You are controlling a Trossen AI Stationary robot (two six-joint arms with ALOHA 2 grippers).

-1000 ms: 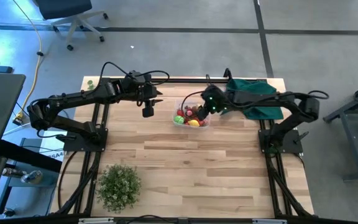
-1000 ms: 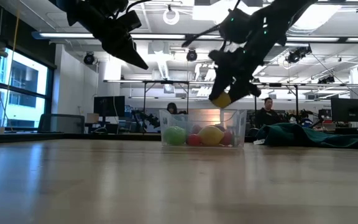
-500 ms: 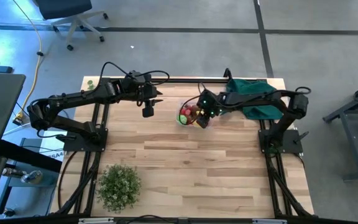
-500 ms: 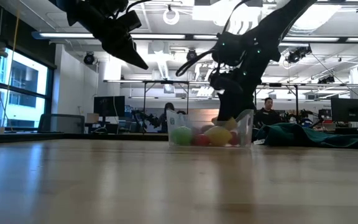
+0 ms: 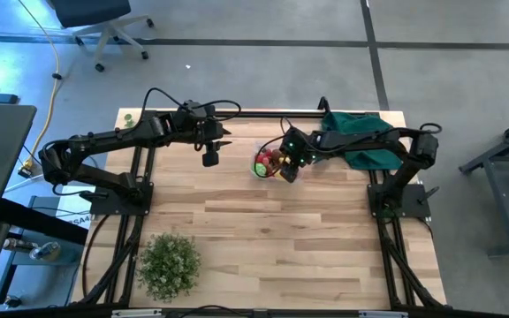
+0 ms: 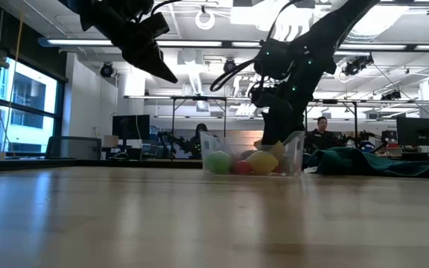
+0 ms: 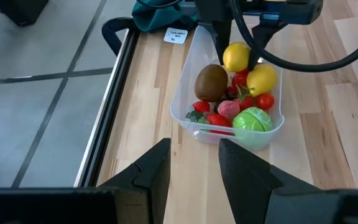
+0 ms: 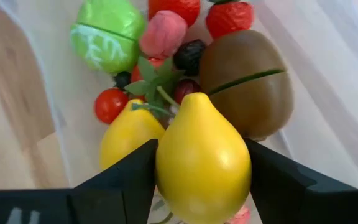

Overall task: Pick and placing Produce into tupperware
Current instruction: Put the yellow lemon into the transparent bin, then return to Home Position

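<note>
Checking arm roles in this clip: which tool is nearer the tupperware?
Right. The right tool is down inside the tupperware, around a lemon; the left tool hangs beside it, apart.

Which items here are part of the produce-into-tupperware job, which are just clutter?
Job:
- tupperware
- lemon between the right claw fingers, over the tub
- second lemon, kiwi, green ball, small red fruits inside

Clutter:
- bushy plant
- green cloth
- left claw, idle

small white tag [image 7: 176, 36] by table edge, print too small to read, other txt on green ball and left of table
</note>
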